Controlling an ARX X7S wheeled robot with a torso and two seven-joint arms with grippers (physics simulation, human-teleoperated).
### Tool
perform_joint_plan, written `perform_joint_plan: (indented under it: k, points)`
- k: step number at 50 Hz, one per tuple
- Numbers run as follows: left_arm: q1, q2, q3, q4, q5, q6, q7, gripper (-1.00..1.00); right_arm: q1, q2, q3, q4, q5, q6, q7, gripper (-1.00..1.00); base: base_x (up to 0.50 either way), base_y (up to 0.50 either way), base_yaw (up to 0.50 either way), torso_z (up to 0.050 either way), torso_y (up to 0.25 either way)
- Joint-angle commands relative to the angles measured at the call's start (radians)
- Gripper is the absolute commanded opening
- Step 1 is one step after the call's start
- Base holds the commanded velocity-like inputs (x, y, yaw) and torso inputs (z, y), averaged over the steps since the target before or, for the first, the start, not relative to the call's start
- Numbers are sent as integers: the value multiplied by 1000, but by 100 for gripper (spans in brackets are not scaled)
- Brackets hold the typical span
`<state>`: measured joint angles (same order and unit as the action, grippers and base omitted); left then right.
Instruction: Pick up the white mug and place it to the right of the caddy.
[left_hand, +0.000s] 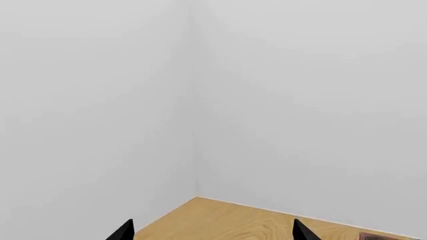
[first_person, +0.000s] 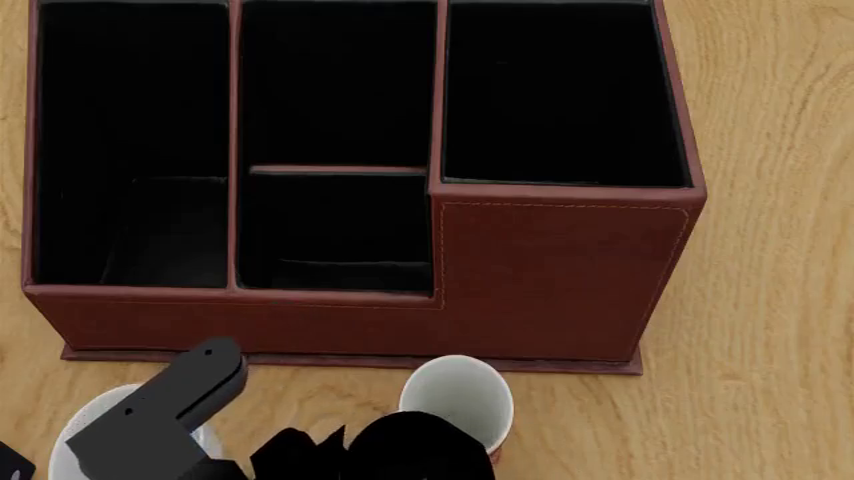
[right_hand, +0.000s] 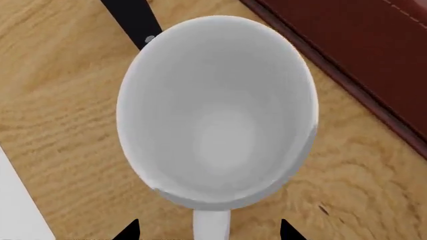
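The caddy (first_person: 534, 270), a reddish-brown box with black-lined compartments, fills most of the head view. The white mug (first_person: 80, 440), the wider one, stands before the caddy's left front corner, partly covered by my right arm. A slimmer mug (first_person: 457, 400) with a white inside and a reddish tinge on its side stands at the caddy's front. My right gripper (right_hand: 208, 232) is open just above the wider mug, its white handle (right_hand: 211, 225) lying between the fingertips. My left gripper (left_hand: 212, 232) is open on nothing, facing a wall corner.
The wooden table (first_person: 774, 380) runs on to the right of the caddy. In the right wrist view the caddy's base (right_hand: 373, 60) lies close beside the wider mug, a black bar (right_hand: 133, 20) crosses behind it, and a white surface (right_hand: 17, 210) that I cannot identify sits at the edge.
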<state>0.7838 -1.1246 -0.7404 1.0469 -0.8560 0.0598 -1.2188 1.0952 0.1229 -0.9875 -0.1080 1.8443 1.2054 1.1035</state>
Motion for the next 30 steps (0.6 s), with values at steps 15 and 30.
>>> perform_joint_plan:
  k: [15, 30]
  points:
    - [-1, -12, 17, 0, 3, 3, -13, 100, -21, 0, -51, 19, -35, -14, -37, 100, 0, 0, 0, 0, 0]
    - [-1, 1, 22, 0, 12, 5, -1, 100, -16, 9, -62, 11, -32, -29, -25, 100, 0, 0, 0, 0, 0]
